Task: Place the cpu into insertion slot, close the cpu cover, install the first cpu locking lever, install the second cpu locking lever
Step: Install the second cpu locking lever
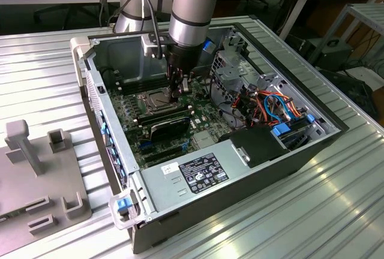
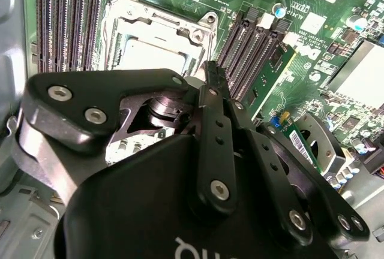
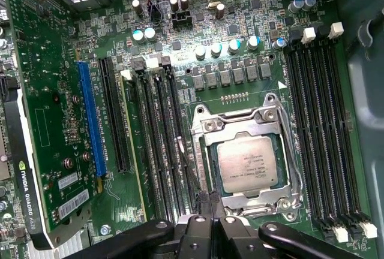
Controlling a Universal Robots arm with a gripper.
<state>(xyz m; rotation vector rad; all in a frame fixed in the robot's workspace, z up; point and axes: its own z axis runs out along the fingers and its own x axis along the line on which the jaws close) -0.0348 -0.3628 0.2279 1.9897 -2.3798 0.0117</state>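
Observation:
The cpu [image 3: 247, 163] lies flat in the insertion slot [image 3: 204, 128] of the green motherboard, its dull silver top facing up. The silvery cpu cover [image 3: 255, 198] lies down around it, framing the chip. My gripper [image 3: 207, 208] is shut, with the black fingers pressed together and nothing seen between them. Its tip hovers at the socket's edge, beside one corner. In the second wrist view the gripper [image 2: 211, 70] points at the same socket, where the cpu [image 2: 150, 52] shows pale inside the cpu cover [image 2: 129, 14]. From outside, the gripper [image 1: 176, 93] stands just over the insertion slot [image 1: 153, 102]. I cannot tell how the thin locking levers stand.
Black memory slots [image 3: 324, 139] flank the socket, with more slots [image 3: 159, 145] on its other side. A blue card slot [image 3: 90, 121] and a graphics card [image 3: 36, 151] lie beyond. The open case holds a drive cage [image 1: 240, 70] and power supply [image 1: 198, 172]. A grey fixture [image 1: 36, 169] sits at the exterior view's left.

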